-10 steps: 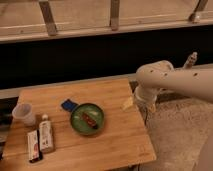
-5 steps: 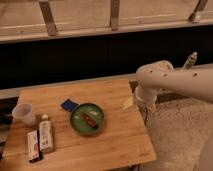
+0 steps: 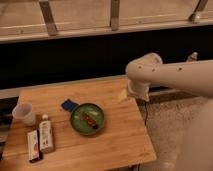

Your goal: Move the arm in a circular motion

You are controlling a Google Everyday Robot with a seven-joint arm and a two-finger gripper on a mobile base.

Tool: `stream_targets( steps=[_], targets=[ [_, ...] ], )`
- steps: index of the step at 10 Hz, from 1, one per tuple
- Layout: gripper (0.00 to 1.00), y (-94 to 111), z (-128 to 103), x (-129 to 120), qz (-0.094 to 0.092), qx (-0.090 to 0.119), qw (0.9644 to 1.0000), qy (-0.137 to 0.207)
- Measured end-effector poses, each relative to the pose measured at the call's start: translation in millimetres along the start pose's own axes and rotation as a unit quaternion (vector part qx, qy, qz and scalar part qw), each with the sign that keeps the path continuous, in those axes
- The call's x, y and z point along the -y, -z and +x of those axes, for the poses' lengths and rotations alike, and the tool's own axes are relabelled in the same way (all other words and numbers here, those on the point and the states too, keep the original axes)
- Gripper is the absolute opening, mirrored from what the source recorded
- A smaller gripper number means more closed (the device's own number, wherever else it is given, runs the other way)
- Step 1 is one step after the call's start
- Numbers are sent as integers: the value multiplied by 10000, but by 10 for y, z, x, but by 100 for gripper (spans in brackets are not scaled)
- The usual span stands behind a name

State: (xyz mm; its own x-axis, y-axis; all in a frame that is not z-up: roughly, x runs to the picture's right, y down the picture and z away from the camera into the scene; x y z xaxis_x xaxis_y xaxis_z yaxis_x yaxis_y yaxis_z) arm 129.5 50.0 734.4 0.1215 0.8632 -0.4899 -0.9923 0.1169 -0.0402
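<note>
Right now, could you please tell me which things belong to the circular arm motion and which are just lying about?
Job: thick cream-white tubular robot arm; its gripper, in view below the rounded joint.
Lying about: wooden table, round green plate, translucent plastic cup, white bottle, blue packet, white-and-red box.

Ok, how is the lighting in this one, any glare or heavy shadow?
Camera view: warm, dim light; the arm is the brightest thing, no hard glare; the black band behind the wooden table hides all detail; the gripper shows.
</note>
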Motion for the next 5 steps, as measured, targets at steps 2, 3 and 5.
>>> stream_targets(
  steps=[2,3,5],
  targets=[
    [80,-44,-243,-185,27,94,9997,226],
    [80,-65,-413,-381,16,163,9989,433],
    [80,-81,-642,-783,-54,265,9966,780]
  ],
)
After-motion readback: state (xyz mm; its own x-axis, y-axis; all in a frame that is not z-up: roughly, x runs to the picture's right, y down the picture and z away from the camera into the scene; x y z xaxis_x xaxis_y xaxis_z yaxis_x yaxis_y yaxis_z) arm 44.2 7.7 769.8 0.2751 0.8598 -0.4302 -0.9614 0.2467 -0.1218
